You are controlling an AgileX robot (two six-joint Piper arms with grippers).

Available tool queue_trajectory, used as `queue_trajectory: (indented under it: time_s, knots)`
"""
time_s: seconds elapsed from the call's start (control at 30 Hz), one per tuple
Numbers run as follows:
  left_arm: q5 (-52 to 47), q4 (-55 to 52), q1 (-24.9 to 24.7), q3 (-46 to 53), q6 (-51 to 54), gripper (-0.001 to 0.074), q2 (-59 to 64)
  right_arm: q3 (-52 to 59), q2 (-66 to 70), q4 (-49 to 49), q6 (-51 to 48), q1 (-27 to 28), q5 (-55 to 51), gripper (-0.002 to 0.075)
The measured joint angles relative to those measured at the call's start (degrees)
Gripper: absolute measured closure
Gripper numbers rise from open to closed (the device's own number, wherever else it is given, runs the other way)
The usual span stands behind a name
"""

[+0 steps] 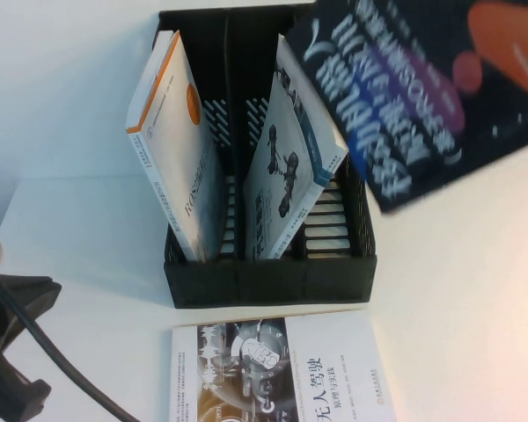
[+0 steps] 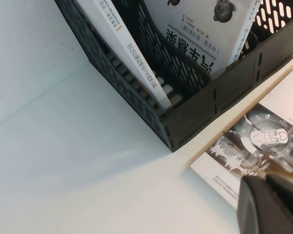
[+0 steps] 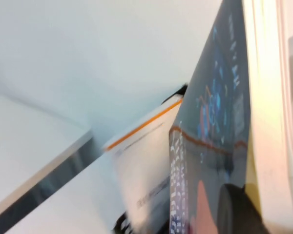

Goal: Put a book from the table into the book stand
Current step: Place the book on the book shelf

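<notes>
White worktop (image 1: 458, 290) carrying everything. Black three-compartment book stand (image 1: 268, 280) at centre, with a white orange-edged book (image 1: 172, 141) leaning in the left slot and a white book with a grey photo (image 1: 286, 167) leaning across the middle toward the right slot. Another white book (image 1: 282, 369) flat just in front of the stand.

Dark navy book (image 1: 422, 88) held aloft above and behind the stand's right end, tilted, long axis running diagonally from lower left to upper right in the high view, title sideways.

Likely risks: lower corner catching the leaning grey-photo book or a divider; tilted, blurred book slipping or missing the narrow free slot.

Right claw (image 3: 239, 209) clamped on the navy book, only a dark pad visible. Left claw (image 2: 276, 204) raised, near the flat book; spread impossible to tell.
</notes>
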State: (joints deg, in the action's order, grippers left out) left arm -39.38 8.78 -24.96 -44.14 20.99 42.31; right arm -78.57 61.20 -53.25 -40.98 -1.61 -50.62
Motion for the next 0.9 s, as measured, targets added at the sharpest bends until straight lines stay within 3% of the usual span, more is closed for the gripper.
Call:
queue_trajectory:
  time_s: [0.5, 0.9]
  knots:
    - [0.0, 0.0, 0.0, 0.0, 0.0, 0.0739, 0.0, -3.94, 14.31, -2.09, -0.49, 0.0, 14.79, 0.0545]
    - [0.22, 0.25, 0.0, 0.0, 0.0, 0.0738, 0.0, -3.94, 18.19, -10.67, -4.88, -0.1, 16.34, 0.0545]
